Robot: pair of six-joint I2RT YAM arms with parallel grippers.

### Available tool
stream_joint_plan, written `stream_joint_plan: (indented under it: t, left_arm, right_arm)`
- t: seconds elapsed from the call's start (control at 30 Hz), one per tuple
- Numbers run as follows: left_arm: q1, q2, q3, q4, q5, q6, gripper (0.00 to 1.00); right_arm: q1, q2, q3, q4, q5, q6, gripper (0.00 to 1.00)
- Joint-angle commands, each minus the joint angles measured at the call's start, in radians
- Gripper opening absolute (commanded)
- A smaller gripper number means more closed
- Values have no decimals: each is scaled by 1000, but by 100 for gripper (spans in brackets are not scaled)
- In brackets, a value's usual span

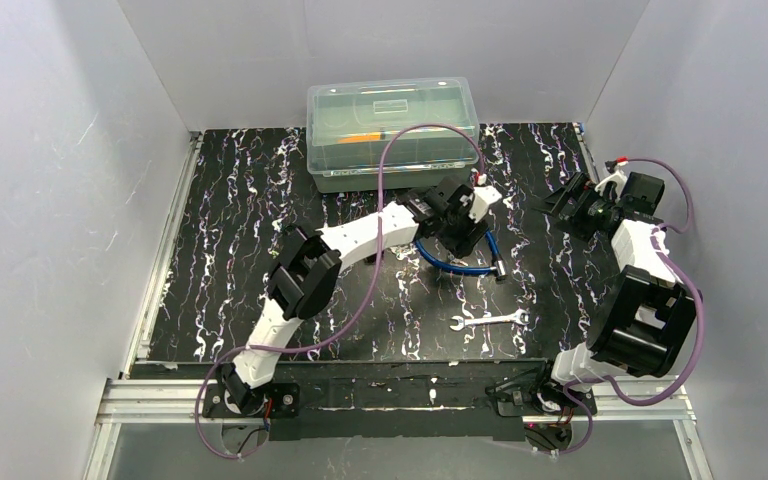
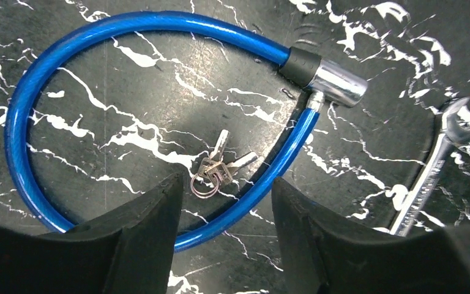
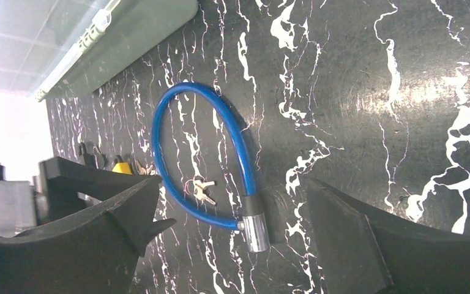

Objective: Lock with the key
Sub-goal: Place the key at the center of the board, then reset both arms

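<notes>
The key (image 2: 217,168), a small silvery bunch on a ring, lies flat on the black marbled tabletop inside the loop of a blue cable lock (image 2: 49,73). The cable's free end meets the lock's chrome barrel (image 2: 336,82). My left gripper (image 2: 226,202) hovers just above the loop's near side, jaws apart with nothing between them, the key just beyond the fingertips. In the top view the left gripper (image 1: 460,235) hides the key. My right gripper (image 3: 235,196) stands open and empty at the back right, looking across at the key (image 3: 201,191) and the barrel (image 3: 256,229).
A silver open-ended wrench (image 1: 490,320) lies near the front, in front of the cable (image 1: 455,265). A clear lidded plastic box (image 1: 392,135) stands at the back centre. A small yellow padlock (image 3: 121,166) shows behind my left gripper's finger. White walls enclose the table.
</notes>
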Motion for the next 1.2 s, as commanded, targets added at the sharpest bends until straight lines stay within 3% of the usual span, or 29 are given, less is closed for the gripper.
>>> stream_joint_plan:
  t: [0.0, 0.1, 0.13, 0.27, 0.37, 0.47, 0.7, 0.87, 1.03, 1.17]
  left_arm:
    - [41, -170, 67, -141, 64, -15, 66]
    - [68, -274, 16, -210, 60, 7, 96]
    - [88, -314, -14, -227, 76, -2, 98]
    - [218, -493, -127, -280, 197, -96, 98]
    - [311, -658, -198, -313, 211, -112, 98]
    - [404, -750, -196, -447, 193, -65, 98]
    - [805, -956, -397, -591, 279, -18, 98]
    - [1017, -1060, -559, -643, 262, 74, 98]
    - [1075, -1141, -706, -606, 244, 144, 98]
    - [1075, -1108, -765, -566, 185, 146, 98]
  right_arm:
    - [-1, -49, 57, -54, -25, -93, 98]
    - [0, -55, 101, -144, -41, -170, 98]
    - [2, -54, 113, -171, -52, -191, 98]
    - [37, -46, 166, -315, -48, -326, 98]
    - [75, -49, 185, -377, -27, -401, 98]
    - [150, -49, 202, -418, 28, -459, 98]
    - [398, -44, 191, -387, 243, -518, 98]
    - [433, -36, 103, -312, 247, -521, 98]
    - [434, -67, -21, -196, 273, -547, 98]
    - [434, -90, -90, -127, 298, -555, 98]
